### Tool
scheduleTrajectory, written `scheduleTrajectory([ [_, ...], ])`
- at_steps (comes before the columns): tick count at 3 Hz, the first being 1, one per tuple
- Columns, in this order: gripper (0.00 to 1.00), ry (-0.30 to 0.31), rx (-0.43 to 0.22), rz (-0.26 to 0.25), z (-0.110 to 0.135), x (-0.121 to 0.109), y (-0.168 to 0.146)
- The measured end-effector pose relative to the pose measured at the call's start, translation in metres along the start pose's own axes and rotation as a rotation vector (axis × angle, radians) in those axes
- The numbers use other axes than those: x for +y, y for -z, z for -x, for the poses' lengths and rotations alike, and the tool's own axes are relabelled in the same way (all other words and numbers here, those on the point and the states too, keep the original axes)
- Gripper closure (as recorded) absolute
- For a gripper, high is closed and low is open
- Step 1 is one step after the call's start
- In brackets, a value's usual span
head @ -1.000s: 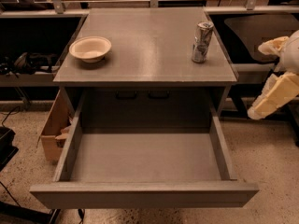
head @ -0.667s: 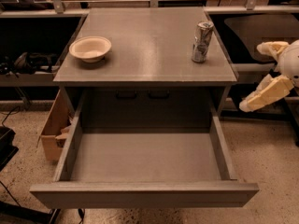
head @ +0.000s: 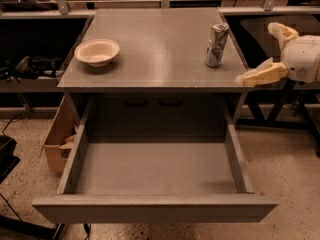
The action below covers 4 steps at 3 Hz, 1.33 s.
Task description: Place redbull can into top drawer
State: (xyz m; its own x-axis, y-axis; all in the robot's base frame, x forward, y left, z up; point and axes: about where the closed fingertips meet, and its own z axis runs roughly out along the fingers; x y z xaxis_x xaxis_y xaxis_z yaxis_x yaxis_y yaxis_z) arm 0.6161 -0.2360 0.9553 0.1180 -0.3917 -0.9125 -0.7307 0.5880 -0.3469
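Dim workroom with a speckled floor (head: 280, 164); a grey worktop (head: 160, 59) is occupying the upper middle of the frame. At its upper left a cream bowl (head: 97, 51) is sitting. Below, the top drawer (head: 155, 169) is standing pulled out across the lower half, its flat bottom bare. The redbull can (head: 216, 45) is standing upright at the worktop's upper right, untouched. At the right edge the gripper (head: 257, 54) is hovering just beside the worktop's corner, near the can but apart from it, its fingers (head: 260, 74) spread and holding nothing. Progress, as judged: the drawer is ready, while grasp, lift and placement are all remaining. Against the earlier frame, the gripper has shifted left toward the can; can, bowl and drawer are lying unchanged.
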Motion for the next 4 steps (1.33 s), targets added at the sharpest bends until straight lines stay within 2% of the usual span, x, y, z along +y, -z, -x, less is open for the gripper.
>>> scheduleTrajectory([
  [1, 0.0, 0.0, 0.001, 0.0, 0.0, 0.0, 0.0],
  [2, 0.0, -0.082, -0.017, -0.001, -0.01, -0.009, -0.021],
  [3, 0.0, -0.232, -0.082, -0.023, -0.021, -0.035, -0.066],
  [4, 0.0, -0.317, -0.13, -0.037, -0.031, -0.054, -0.1],
])
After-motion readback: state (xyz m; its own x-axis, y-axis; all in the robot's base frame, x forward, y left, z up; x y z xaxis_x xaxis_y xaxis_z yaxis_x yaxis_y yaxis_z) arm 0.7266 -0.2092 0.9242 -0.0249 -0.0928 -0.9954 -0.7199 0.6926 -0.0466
